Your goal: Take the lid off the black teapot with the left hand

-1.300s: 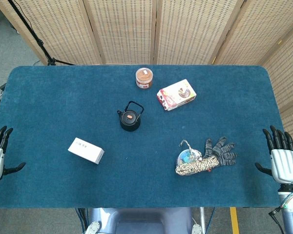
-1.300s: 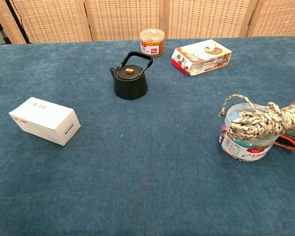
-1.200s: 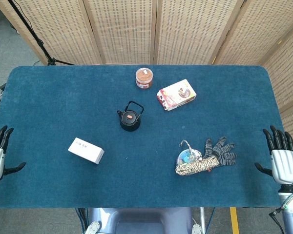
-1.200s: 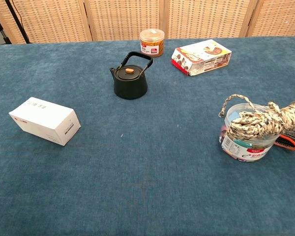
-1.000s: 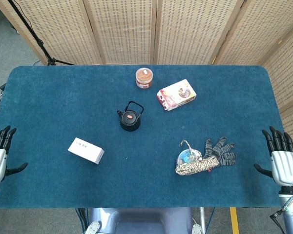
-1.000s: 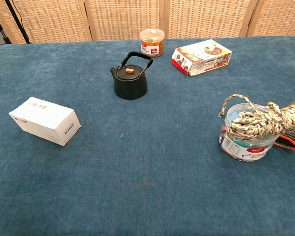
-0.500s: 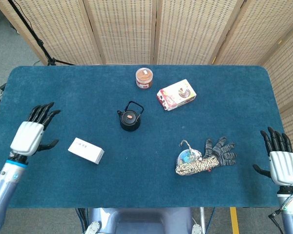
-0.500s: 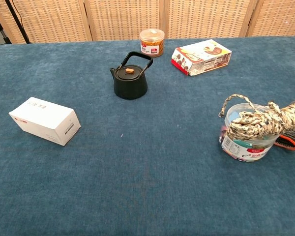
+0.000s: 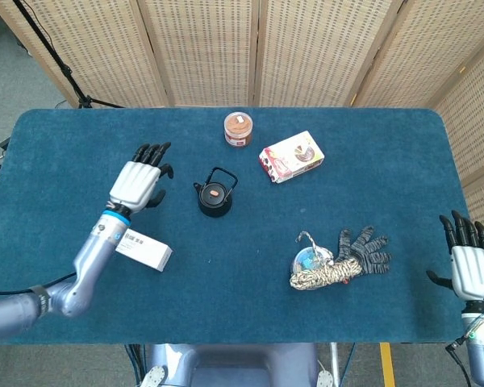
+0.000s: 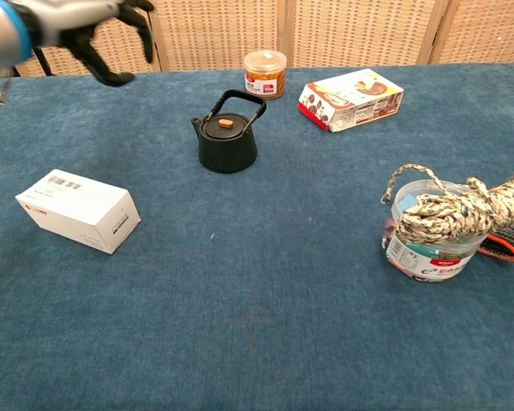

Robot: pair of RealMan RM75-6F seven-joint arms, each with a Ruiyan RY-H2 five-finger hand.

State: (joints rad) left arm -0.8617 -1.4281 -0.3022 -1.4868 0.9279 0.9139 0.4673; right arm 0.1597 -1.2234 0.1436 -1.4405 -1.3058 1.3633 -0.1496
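The black teapot [image 9: 214, 201] [image 10: 228, 144] stands near the table's middle, handle upright, its lid with an orange knob [image 9: 214, 193] [image 10: 226, 123] seated on top. My left hand [image 9: 139, 182] [image 10: 77, 26] hovers to the left of the pot, raised above the table, fingers spread and holding nothing. My right hand [image 9: 470, 265] stays off the table's right front edge, fingers apart and empty; the chest view does not show it.
A white box [image 9: 145, 251] [image 10: 79, 211] lies under my left forearm. Behind the teapot stand a brown jar [image 9: 239, 129] [image 10: 265, 74] and a snack box [image 9: 291, 156] [image 10: 351, 98]. A rope-wrapped tub [image 9: 316, 267] [image 10: 435, 225] and a glove [image 9: 368, 248] lie at front right.
My left hand has swung from the table's left edge up and inward to just left of the teapot. The right hand has barely shifted. Teapot and lid have not moved.
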